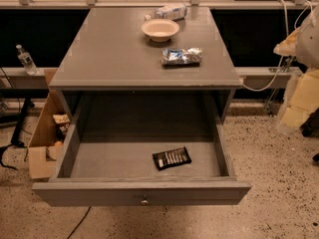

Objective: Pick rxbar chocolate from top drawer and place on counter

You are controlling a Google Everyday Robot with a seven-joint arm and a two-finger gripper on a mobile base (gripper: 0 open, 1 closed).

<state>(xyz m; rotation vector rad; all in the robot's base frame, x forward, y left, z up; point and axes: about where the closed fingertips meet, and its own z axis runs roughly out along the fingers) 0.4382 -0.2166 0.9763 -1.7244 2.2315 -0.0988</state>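
The rxbar chocolate point(171, 158) is a flat black bar with white lettering. It lies on the floor of the top drawer point(142, 192), right of the middle and near the front panel. The drawer is pulled fully open, and its small round knob faces me. The counter point(109, 54) is the grey top of the cabinet above the drawer. My gripper point(295, 101) shows as a pale shape at the right edge of the view. It hangs beside the cabinet, to the right of the drawer and well apart from the bar.
On the counter, a crinkled silver-blue foil packet point(181, 56) lies at the right. A white bowl point(160, 29) and a lying plastic bottle point(167, 12) are at the back. An open cardboard box point(46, 128) stands on the floor at the left. A water bottle point(25, 59) stands on a ledge.
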